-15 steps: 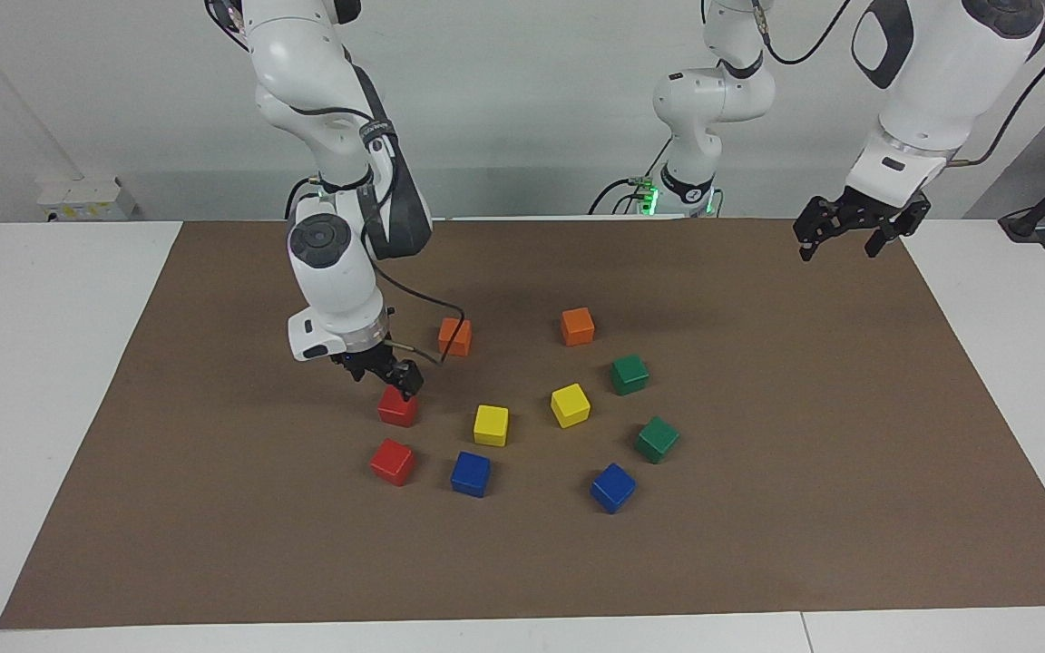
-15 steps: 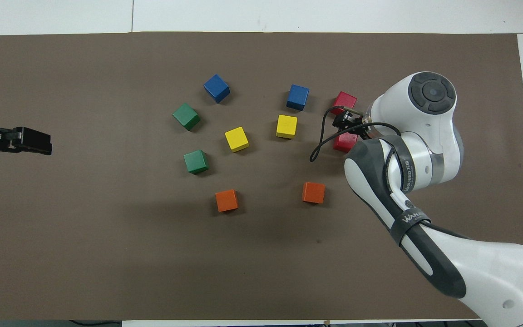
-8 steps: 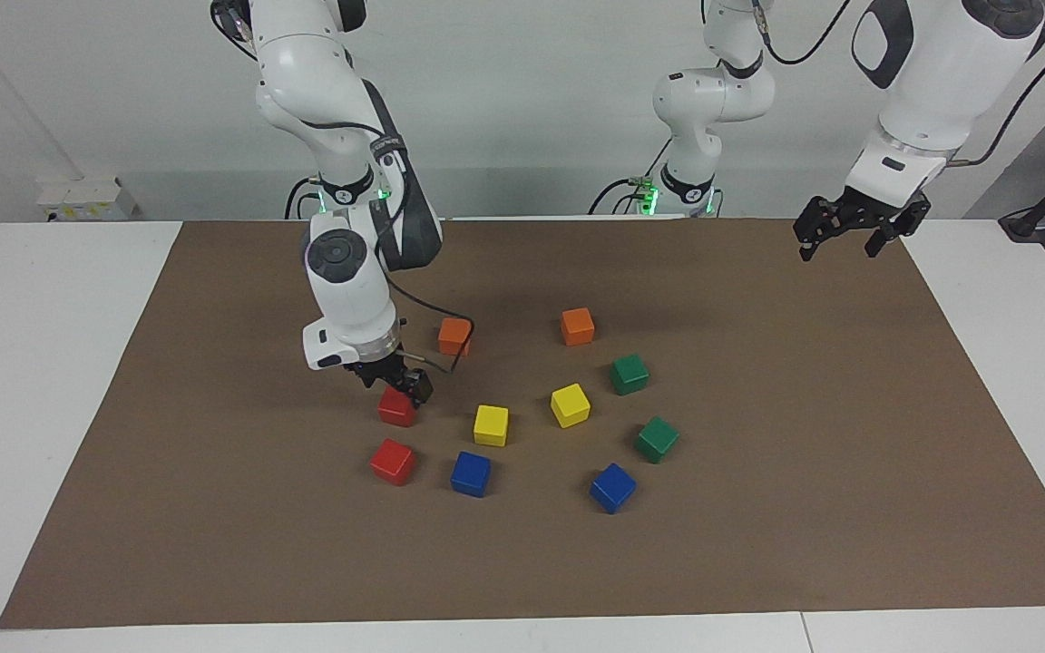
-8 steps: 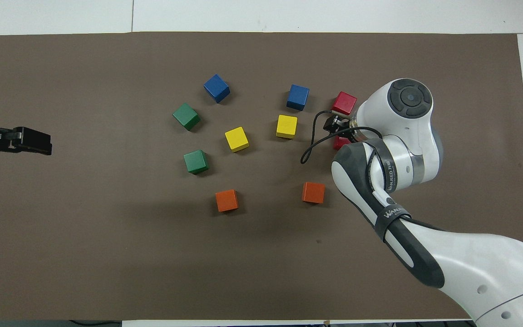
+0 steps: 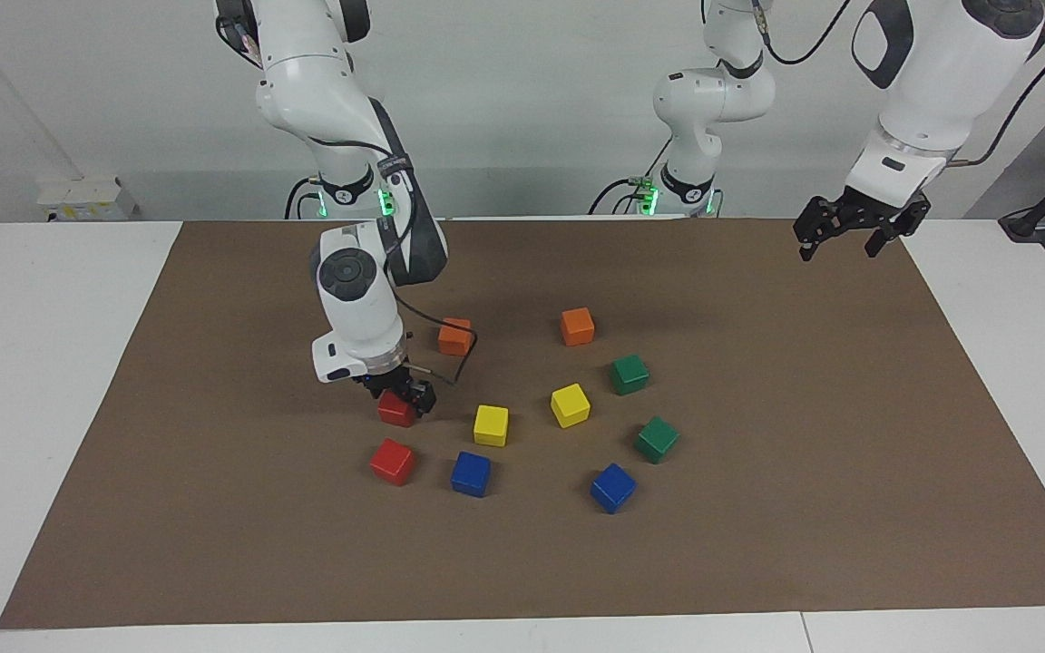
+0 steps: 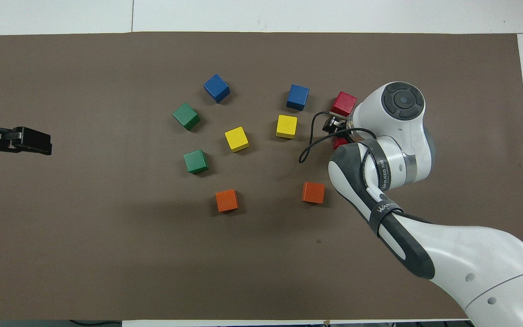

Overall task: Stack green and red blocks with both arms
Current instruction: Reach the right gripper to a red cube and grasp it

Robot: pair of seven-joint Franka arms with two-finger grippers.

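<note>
- You are at the grasp of the first red block (image 5: 395,409) with the right gripper (image 5: 398,394). Keep the wrist straight above it and let the fingers take two flat sides, not the corners, so that the cube does not turn when you lift it.
- Lift straight up first. The second red block (image 5: 392,462) lies just beside, farther from the robots, and the blue block (image 5: 471,473) and the yellow block (image 5: 491,424) are also near, so a slanted lift could push them.
- The right gripper is down on the first red block, its fingers on both sides of the top. I cannot tell if they press the block already or stand a little apart from it. The block rests on the brown mat (image 5: 758,544).
- In the overhead view the arm covers most of this block; only a small red part shows.
- The left gripper (image 5: 852,229) waits open and empty over the mat's edge at the left arm's end of the table. The two green blocks (image 5: 629,374) (image 5: 657,439) lie on that side of the group, untouched.
</note>
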